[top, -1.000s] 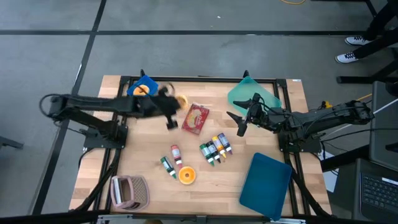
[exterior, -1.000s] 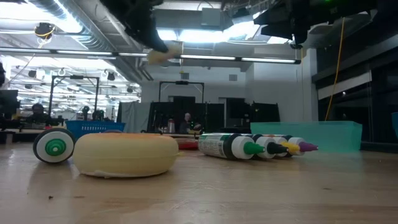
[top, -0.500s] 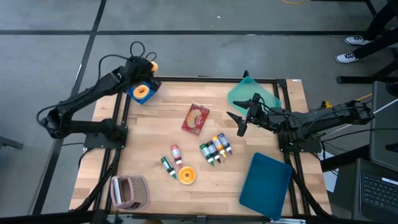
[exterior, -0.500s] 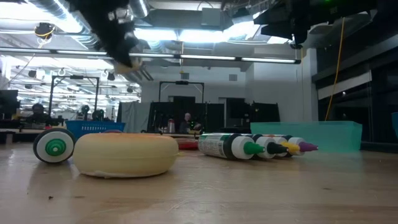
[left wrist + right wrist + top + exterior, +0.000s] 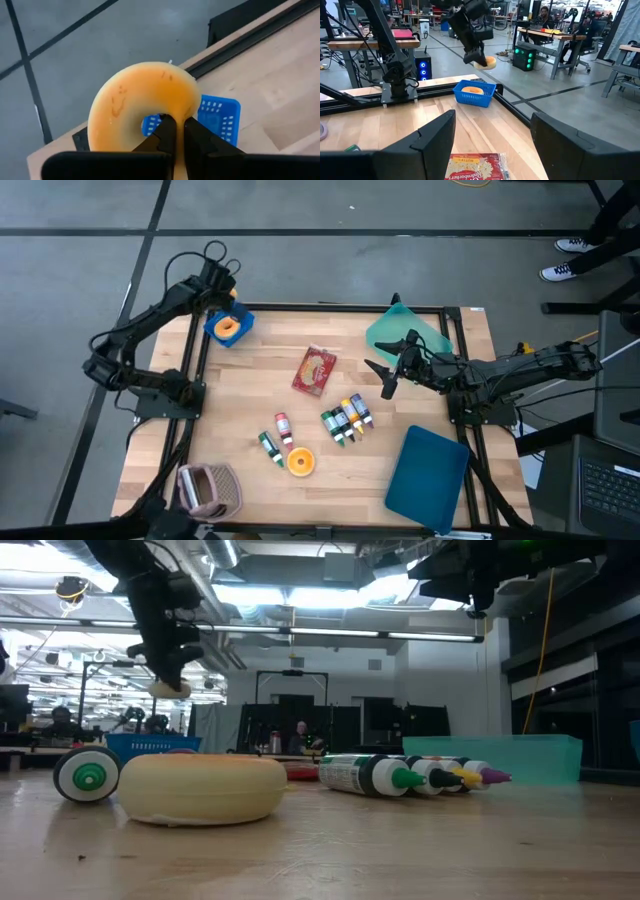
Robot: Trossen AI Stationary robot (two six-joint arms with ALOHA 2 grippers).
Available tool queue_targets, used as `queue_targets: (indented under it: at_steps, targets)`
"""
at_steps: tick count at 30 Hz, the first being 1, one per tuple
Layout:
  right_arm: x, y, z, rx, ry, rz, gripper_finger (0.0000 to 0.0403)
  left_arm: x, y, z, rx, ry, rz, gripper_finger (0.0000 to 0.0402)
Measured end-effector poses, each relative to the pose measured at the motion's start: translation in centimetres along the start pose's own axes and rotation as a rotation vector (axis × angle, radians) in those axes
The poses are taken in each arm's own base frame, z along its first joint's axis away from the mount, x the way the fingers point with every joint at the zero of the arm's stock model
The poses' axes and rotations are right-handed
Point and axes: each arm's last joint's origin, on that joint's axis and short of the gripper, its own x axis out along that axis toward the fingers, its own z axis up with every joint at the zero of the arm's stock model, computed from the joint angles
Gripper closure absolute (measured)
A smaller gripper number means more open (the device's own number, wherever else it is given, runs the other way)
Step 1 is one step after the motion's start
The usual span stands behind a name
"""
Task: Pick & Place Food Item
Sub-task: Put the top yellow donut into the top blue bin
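My left gripper [image 5: 474, 50] is shut on a yellow-orange ring-shaped bagel [image 5: 140, 105] and holds it in the air over the blue basket [image 5: 474, 93] at the table's far left corner. A second bagel [image 5: 472, 90] lies inside that basket. From the low view the held bagel [image 5: 168, 688] hangs above the basket [image 5: 150, 745]. My right gripper [image 5: 385, 375] stands open and level above the table's right half, with nothing between its fingers. My left gripper pinches the bagel's ring wall [image 5: 177, 107] on the side nearest the wrist. One finger [image 5: 166, 132] is in the hole and the other finger [image 5: 196, 137] is outside. The fingers slant down from above. The bagel hangs clear, tilted, above the basket.
A red snack packet [image 5: 315, 370] lies mid-table, with several sauce bottles [image 5: 345, 420] and two more [image 5: 275, 438] nearer. Another bagel [image 5: 300, 463] lies near the front. A teal bin [image 5: 405, 330], a blue lid [image 5: 428, 478] and a pink basket [image 5: 208, 488] stand around.
My left gripper has swung from beside the red packet toward the table's far left corner, carrying the bagel. It has tipped downward and sunk a little, and now stands over the blue basket. It has stayed shut on the bagel.
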Motion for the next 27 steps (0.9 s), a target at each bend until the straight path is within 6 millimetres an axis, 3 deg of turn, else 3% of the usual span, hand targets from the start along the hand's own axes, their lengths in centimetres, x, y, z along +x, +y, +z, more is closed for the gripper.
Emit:
queue_targets:
  at_steps: [10,18,27]
  targets:
    - [0.0,0.0,0.0,0.0,0.0,0.0,0.0149,-1.9,-0.8,-0.2,0.023,-0.049,-0.068,0.0392]
    - [0.0,0.0,0.0,0.0,0.0,0.0,0.0149,-1.9,-0.5,-1.3,0.038,0.065,-0.001,0.0393]
    - [0.0,0.0,0.0,-0.001,0.003,0.001,0.0149,-1.8,-0.3,-1.7,0.047,0.103,-0.058,0.0393]
